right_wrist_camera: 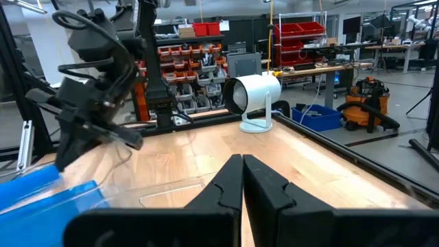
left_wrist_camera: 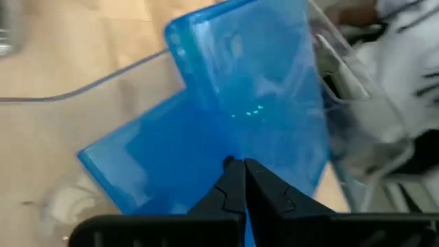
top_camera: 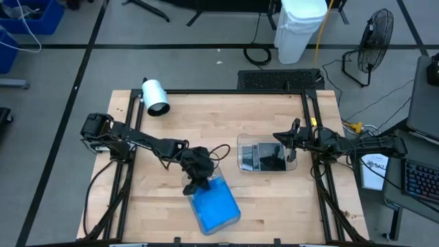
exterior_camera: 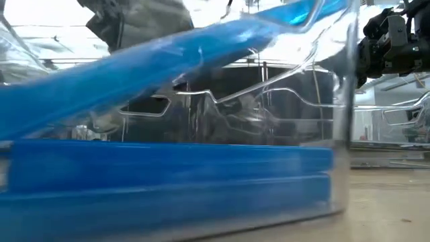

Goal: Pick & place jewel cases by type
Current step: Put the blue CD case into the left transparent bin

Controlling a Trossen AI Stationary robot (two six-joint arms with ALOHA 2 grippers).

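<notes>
- Left pincer [left_wrist_camera: 236, 165] is pinched shut at the edge of a bright blue, thin, rectangular plastic jewel case [left_wrist_camera: 254, 96], apparently gripping it so the case can be set on the blue stack.
- That case hangs tilted, one edge raised, its flat face slanting down toward the blue cases beneath [exterior_camera: 168, 175], which lie flat inside a clear rounded-corner plastic tray [top_camera: 233, 209] at the near edge of the wooden surface [top_camera: 171, 137].
- Being rectangular, the held case has a clear long axis; its corner sits skewed to the stack.
- Right pincer [right_wrist_camera: 241, 165] is closed on nothing, waiting beside a second clear tray [top_camera: 242, 145] holding dark translucent cases [top_camera: 269, 156], so types stay apart.
</notes>
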